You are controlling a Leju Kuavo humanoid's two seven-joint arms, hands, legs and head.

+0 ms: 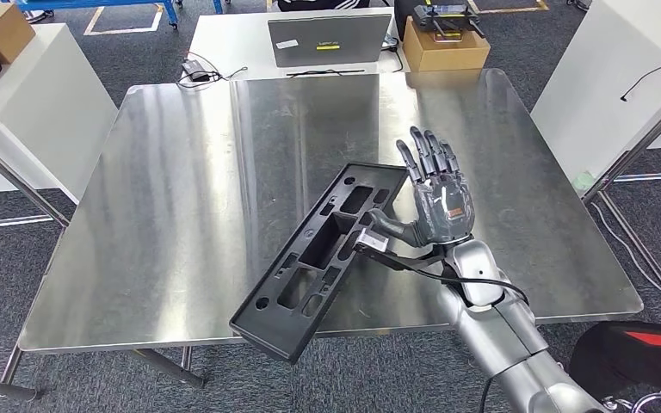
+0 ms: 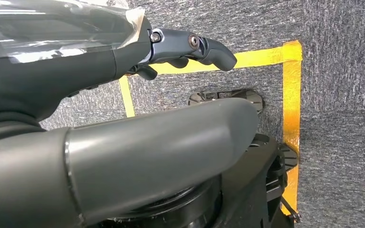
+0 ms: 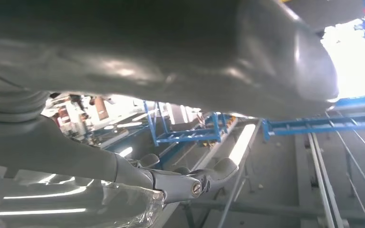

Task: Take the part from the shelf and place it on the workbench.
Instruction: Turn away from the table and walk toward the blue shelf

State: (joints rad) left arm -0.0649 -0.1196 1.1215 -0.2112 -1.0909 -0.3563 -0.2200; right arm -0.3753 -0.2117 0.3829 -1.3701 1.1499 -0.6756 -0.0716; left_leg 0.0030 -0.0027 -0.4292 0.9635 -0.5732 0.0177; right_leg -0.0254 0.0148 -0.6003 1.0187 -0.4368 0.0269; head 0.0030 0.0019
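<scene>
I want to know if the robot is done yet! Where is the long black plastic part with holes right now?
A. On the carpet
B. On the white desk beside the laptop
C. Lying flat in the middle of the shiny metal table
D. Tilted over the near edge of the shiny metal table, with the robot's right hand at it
D: the long black plastic part sits tilted across the shiny metal table's near edge, with the right hand's thumb at it and its fingers spread.

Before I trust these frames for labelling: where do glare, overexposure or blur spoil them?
Head view: sharp; the steel workbench carries soft reflections, and the black part at the right robot hand is clear. Right wrist view: blown-out white at one corner, thumb blurred. Left wrist view: left robot hand soft, carpet and yellow tape crisp.
</scene>
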